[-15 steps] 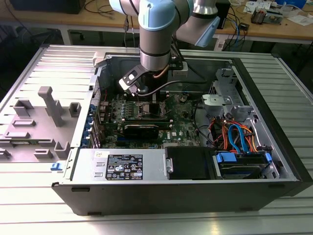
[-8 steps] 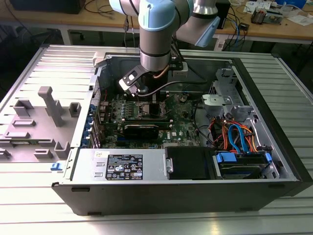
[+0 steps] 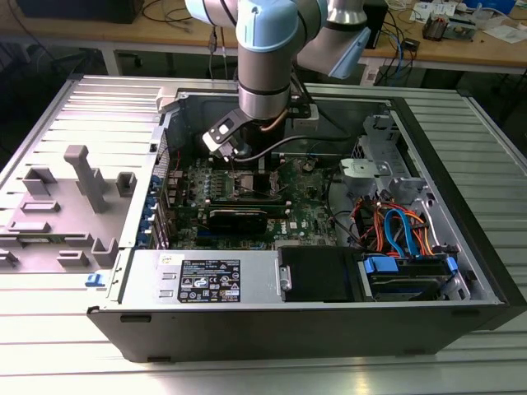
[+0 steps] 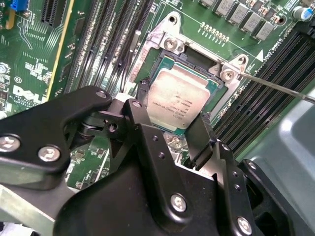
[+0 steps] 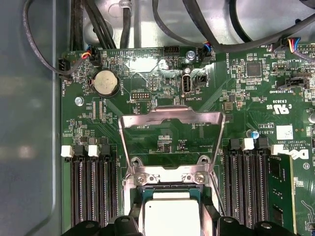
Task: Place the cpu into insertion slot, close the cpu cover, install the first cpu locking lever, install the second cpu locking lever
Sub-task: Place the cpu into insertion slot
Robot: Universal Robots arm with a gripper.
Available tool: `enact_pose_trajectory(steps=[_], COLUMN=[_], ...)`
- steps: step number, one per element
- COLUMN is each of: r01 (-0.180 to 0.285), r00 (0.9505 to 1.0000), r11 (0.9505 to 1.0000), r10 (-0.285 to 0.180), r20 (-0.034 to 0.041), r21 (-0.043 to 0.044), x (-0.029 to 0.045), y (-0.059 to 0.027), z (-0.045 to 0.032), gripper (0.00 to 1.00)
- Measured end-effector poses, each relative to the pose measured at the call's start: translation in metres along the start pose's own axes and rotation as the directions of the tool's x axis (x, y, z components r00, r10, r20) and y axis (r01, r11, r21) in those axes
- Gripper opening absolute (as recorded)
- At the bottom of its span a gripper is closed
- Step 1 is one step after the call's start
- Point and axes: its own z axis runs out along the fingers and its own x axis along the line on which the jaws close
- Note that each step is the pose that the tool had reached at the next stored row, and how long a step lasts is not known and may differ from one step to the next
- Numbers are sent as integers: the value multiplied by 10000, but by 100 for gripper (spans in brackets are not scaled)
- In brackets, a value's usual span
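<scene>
The cpu (image 4: 177, 101), a square chip with a dull silver top, lies in the insertion slot (image 4: 197, 61) on the green motherboard (image 3: 305, 210). My gripper (image 4: 173, 110) is low over it, its two black fingers (image 4: 142, 98) open on either side of the chip. In the first wrist view the cpu (image 5: 171, 216) sits between the fingers (image 5: 135, 219), just below the slot's screwed metal rim (image 5: 167, 176). The cpu cover (image 5: 170, 118), a thin silvery frame, stands swung open beyond the slot. A thin wire locking lever (image 4: 275, 86) juts out beside the socket, unlatched.
The board lies in an open computer case (image 3: 329, 329) on a ribbed metal table. Long black memory slots (image 5: 93, 191) flank the socket on both sides. Cables (image 3: 395, 230) and a drive bay fill the case at the exterior view's right; grey fixtures (image 3: 82, 177) stand at its left.
</scene>
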Motion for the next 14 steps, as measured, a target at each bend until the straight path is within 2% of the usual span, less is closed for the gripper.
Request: enact_pose_trajectory(steps=[6,8,9,14], r01=[-4,-3,-3,-4], r00=[10000,10000,10000,10000], r11=[10000,10000,10000,10000], r10=[4,3,3,4], r20=[-1,-8,-7,-1], r21=[-1,-5,-2,1], x=[0,1,1,0], y=[1,2,2,1], z=[2,5,5,3], gripper=[55,56,62,62])
